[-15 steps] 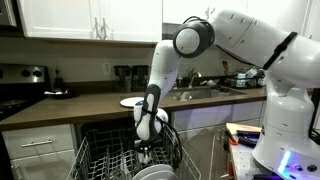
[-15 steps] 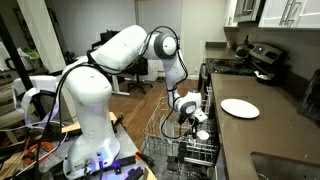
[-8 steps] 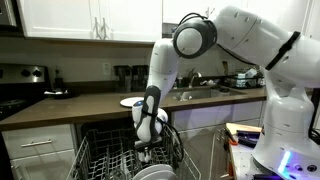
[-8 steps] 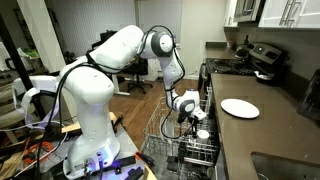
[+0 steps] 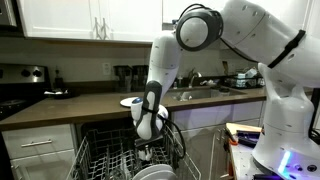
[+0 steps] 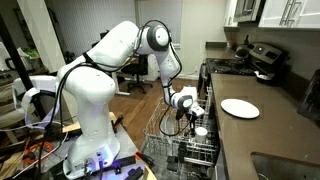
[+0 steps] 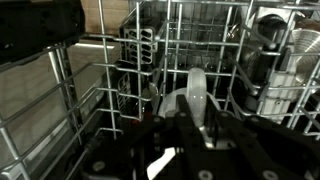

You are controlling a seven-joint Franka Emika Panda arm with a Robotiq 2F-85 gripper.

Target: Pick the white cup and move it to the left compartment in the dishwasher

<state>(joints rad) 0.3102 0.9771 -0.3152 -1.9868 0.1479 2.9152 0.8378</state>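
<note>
**Arm raised a touch, cup with it**

Since a second ago your arm has lifted: the elbow sits higher in both exterior views, and the wrist has come up a little over the rack. The white spot under the wrist has risen with it.

Your pincer points down into the dishwasher. In the wrist view its dark fingers stand on either side of the cup and close in against it, so it has hold of the cup. The cup shows there as a white arch right in the middle. In an exterior view the pincer hangs just above the wires with the cup at its tip. From the opposite side most of the cup shows beside the pincer.

Below and around the cup is the grey wire rack, pulled out of the dishwasher in both exterior views. You cannot tell which section of it lies under the cup. Pale and metal dishes stand in the rack to one side in the wrist view, and a large white dish shows at the near end of the rack.

Well apart from the pincer, a flat white plate lies on the countertop beside the dishwasher.
</note>
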